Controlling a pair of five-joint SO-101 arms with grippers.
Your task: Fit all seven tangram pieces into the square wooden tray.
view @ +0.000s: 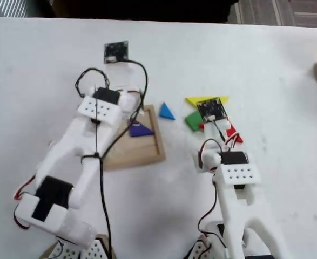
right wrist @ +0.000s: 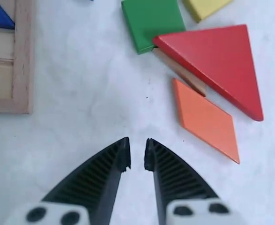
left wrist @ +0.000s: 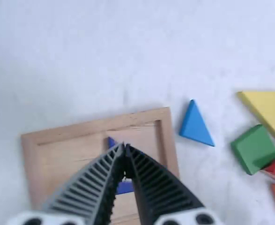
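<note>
High view: a white worktop (view: 255, 65) carries a square light-wood tray (view: 134, 154), over which the left arm (view: 88, 135) leans. A dark blue triangular piece (view: 141, 130) lies inside the tray, close to the wall that faces the loose pieces. A small light blue triangle (view: 166, 111) sits just outside that wall. A yellow triangle (view: 199, 100), a green square (view: 192, 121) and a red triangle (view: 233, 133) cluster farther off, in front of the right arm (view: 236, 178). Left wrist view: the left fingers (left wrist: 151, 183) meet at the tips with nothing between them, directly above the dark blue piece on the tray floor. The step in hand appears to be seating this piece. It is best done by nudging with closed tips until the piece lies flat and flush against wall and corner, since any skew would likely cost room for later pieces. Right wrist view: the right fingers (right wrist: 97, 183) stand narrowly apart and empty above bare worktop, near an orange parallelogram (right wrist: 205, 119) just beside the red triangle. A thin tan strip (right wrist: 179, 72) shows under the red edge; its shape is unclear.
</note>
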